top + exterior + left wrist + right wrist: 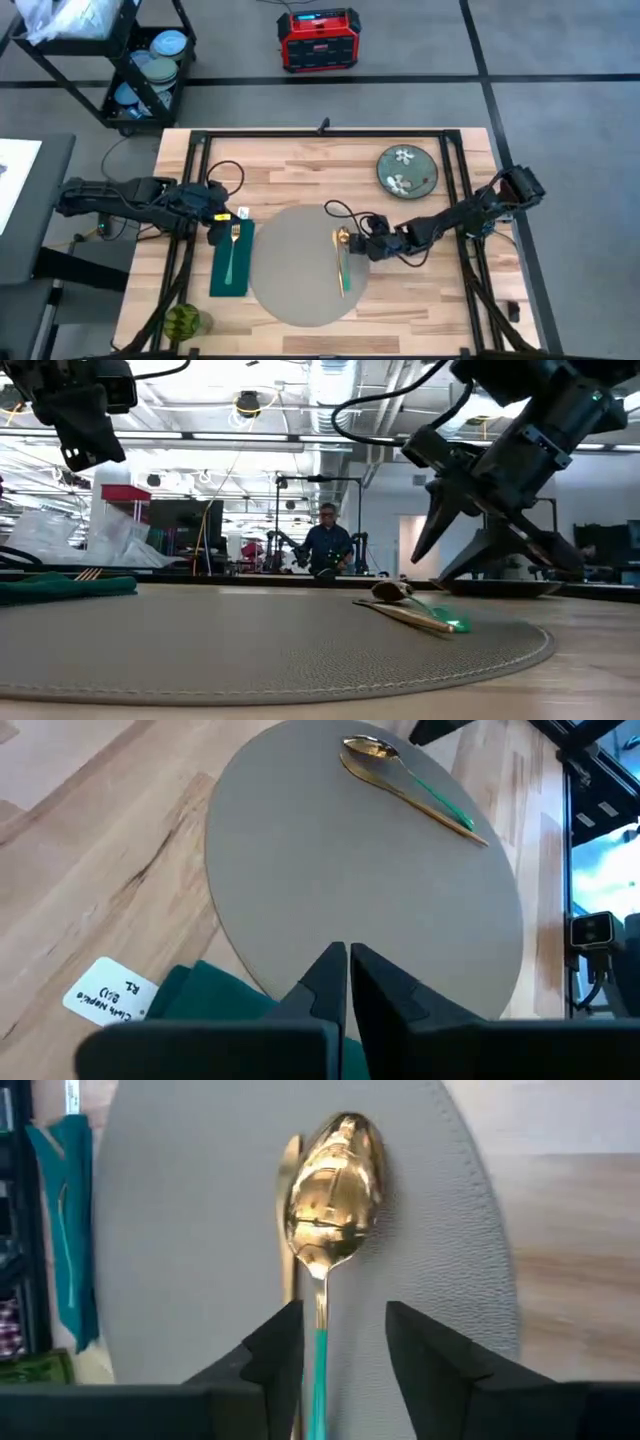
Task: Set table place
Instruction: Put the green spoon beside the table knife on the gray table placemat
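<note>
My two arms are dark and made of jointed links, with thin black cables looping off them. Each gripper, left gripper (pixel 348 982) and right gripper (pixel 343 1342), has two flat, black, pointed fingers.

A white handwritten label (pixel 110 992) lies on the table (pixel 90 850), its writing large enough to read in the left wrist view.
</note>
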Controlling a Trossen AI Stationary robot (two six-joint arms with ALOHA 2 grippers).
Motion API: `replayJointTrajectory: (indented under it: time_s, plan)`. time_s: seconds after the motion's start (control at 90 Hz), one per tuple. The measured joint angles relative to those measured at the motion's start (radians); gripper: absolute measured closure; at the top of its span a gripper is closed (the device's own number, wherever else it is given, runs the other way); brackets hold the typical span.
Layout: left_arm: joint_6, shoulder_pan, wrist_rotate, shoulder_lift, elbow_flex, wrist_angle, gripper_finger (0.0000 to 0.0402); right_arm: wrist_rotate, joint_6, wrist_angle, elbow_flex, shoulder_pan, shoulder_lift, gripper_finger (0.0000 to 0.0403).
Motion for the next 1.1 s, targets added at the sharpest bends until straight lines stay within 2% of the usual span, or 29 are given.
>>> replayJointTrajectory:
  time_s: [0.233, 0.444, 0.622, 0.722, 0.867, 1.1]
  plan:
    - [0.016, 0.0, 0.0, 0.0, 0.0, 0.0, 0.0401, -0.002, 0.0, 0.024, 0.016, 0.0, 0.034, 0.0271]
    - [0.024, 0.0, 0.0, 0.0, 0.0, -0.001, 0.0401, -0.044, -0.049, 0.015, 0.133, -0.024, 0.183, 0.0271]
    - [0.024, 0.0, 0.0, 0.0, 0.0, -0.002, 0.0401, -0.052, -0.052, -0.058, 0.201, -0.047, 0.226, 0.0274]
    - [0.024, 0.0, 0.0, 0.0, 0.0, -0.003, 0.0401, -0.076, -0.049, -0.101, 0.215, -0.047, 0.227, 0.0301]
    - [0.037, 0.0, 0.0, 0.0, 0.0, -0.005, 0.0401, -0.072, -0.069, -0.129, 0.225, -0.037, 0.216, 0.0386]
    - [0.044, 0.0, 0.0, 0.0, 0.0, -0.019, 0.0401, -0.052, -0.059, -0.224, 0.281, -0.03, 0.204, 0.04]
